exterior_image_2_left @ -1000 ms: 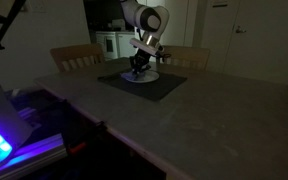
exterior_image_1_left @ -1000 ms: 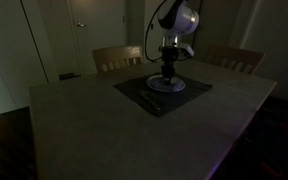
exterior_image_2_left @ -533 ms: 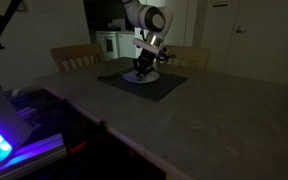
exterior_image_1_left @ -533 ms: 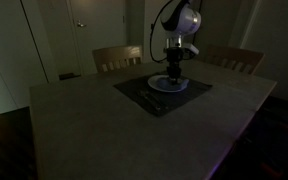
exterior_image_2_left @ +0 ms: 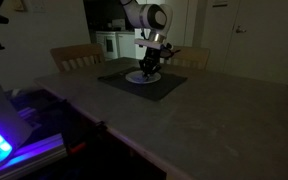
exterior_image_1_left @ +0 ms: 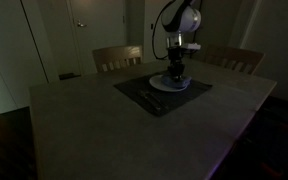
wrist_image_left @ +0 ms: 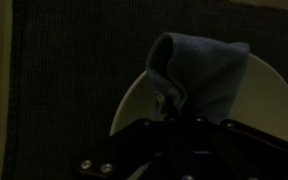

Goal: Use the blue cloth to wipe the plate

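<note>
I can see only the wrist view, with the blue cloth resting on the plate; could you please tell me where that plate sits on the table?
Observer: The plate and the dark placemat under it lie toward the far edge of the table, in front of two wooden chairs.
Operator: Thank you. Is anything else on the mat?
Observer: Yes, a thin utensil lies on the placemat beside the plate; it is too dim to tell what kind.
Operator: And how does the arm stand?
Observer: The arm stands nearly upright above the plate, with the gripper pointing down at it at a slant.
</note>
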